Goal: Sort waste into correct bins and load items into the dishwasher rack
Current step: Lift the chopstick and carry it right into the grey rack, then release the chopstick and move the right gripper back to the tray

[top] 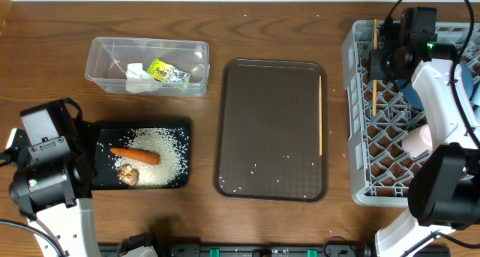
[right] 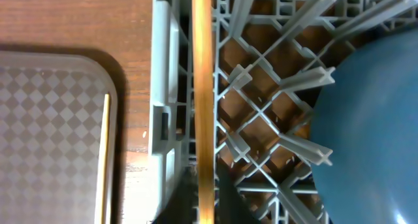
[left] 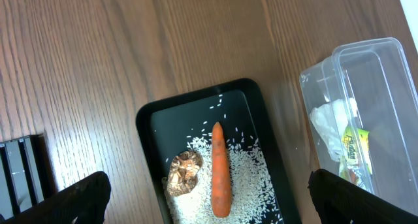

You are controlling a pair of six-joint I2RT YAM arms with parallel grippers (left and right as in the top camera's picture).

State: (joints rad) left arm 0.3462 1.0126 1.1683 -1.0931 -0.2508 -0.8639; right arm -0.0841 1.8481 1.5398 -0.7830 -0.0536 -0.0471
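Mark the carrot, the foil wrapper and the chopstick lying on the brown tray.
carrot [top: 135, 156]: overhead view, middle of its body.
foil wrapper [top: 166, 72]: overhead view, its yellow-green middle.
tray chopstick [top: 321, 115]: overhead view, midway along its shaft.

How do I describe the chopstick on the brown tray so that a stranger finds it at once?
Find the big brown tray in the middle of the table. Along its right edge, beside the grey rack, lies a thin wooden chopstick. Its twin lies over the rack; this one is on the tray.
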